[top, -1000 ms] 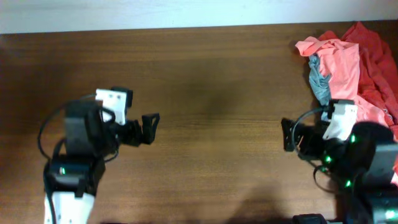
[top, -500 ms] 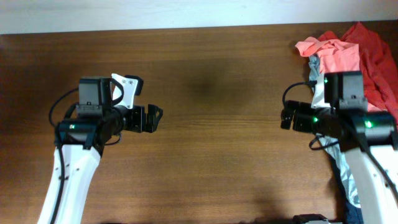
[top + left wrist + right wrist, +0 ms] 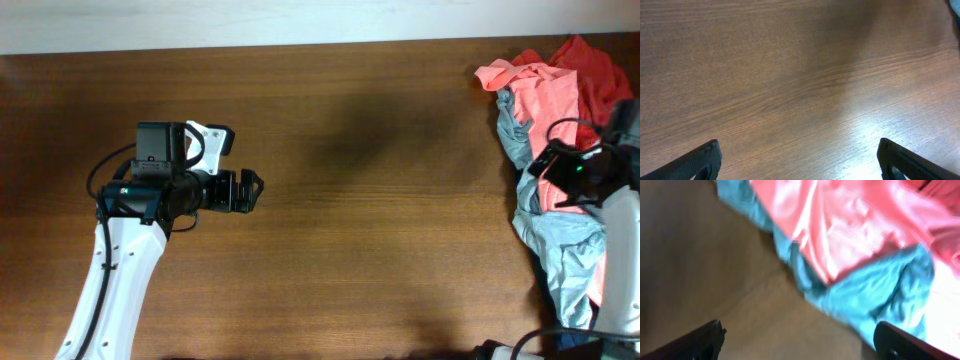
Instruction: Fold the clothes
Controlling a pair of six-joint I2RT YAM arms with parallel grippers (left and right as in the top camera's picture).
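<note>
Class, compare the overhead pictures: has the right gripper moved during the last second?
Yes. The right gripper swung rightward from bare table to over the clothes pile.

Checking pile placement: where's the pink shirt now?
Overhead, far right of the table near its back edge: pink shirt, grey-blue garment at its left, red one behind.

The left gripper (image 3: 800, 161) is holding its two dark fingertips (image 3: 704, 161) wide apart (only their ends showing, at the lower corners) over the brown wooden table (image 3: 790, 75), which is catching glare.
</note>
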